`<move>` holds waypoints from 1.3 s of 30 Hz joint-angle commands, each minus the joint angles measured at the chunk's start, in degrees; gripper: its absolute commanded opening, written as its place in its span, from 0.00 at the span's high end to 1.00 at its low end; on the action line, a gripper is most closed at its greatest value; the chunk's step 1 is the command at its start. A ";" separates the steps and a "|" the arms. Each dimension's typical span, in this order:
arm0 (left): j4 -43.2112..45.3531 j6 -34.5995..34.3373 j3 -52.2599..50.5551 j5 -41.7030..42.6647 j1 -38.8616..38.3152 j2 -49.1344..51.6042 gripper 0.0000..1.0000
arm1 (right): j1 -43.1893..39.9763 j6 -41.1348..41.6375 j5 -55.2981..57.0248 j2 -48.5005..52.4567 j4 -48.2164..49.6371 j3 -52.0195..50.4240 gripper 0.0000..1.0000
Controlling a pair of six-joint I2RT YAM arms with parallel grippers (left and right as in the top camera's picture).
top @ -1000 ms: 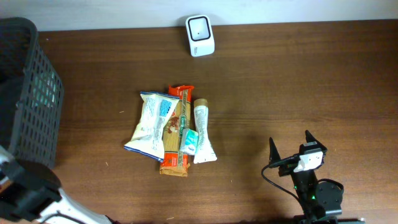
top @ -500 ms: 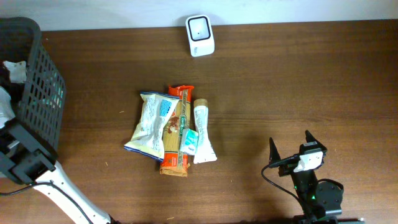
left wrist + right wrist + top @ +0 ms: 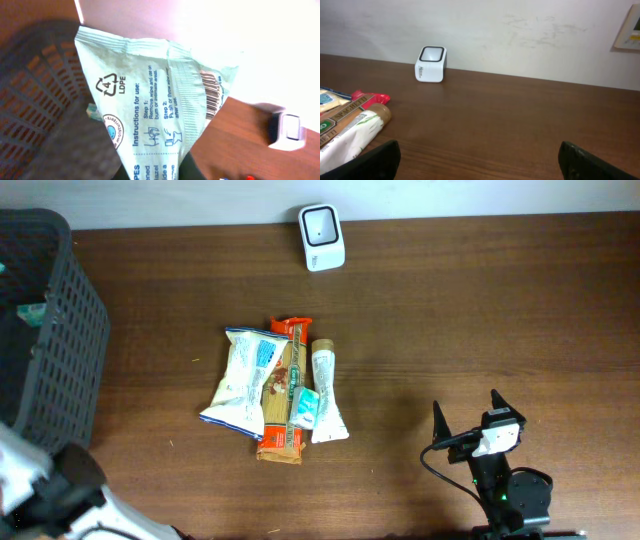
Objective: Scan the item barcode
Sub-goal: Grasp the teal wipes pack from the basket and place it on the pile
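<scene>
A pale green wipes packet (image 3: 150,100) fills the left wrist view, its printed back facing the camera and its barcode (image 3: 212,92) on the right flap. My left gripper (image 3: 161,176) is shut on the packet's lower end, above the dark basket (image 3: 35,95). Both arms show in the overhead view, the left one at the bottom left corner. The white scanner (image 3: 322,237) stands at the table's far edge, also seen as the scanner (image 3: 430,64) and the scanner (image 3: 288,132). My right gripper (image 3: 480,165) stands open and empty over the table at the near right, the right gripper (image 3: 468,425).
A dark mesh basket (image 3: 55,340) stands at the left edge. In the middle of the table lie a pile of items: a white and blue bag (image 3: 245,380), an orange spaghetti packet (image 3: 283,405) and a white tube (image 3: 325,392).
The left arm was at the basket half a second ago and is now rising at the bottom left corner. The right arm and the pile have not moved.
</scene>
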 commanded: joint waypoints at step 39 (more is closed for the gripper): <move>18.29 13.29 -20.63 -25.81 -2.21 14.45 0.11 | -0.26 0.48 -0.13 -0.37 -0.17 -0.42 0.01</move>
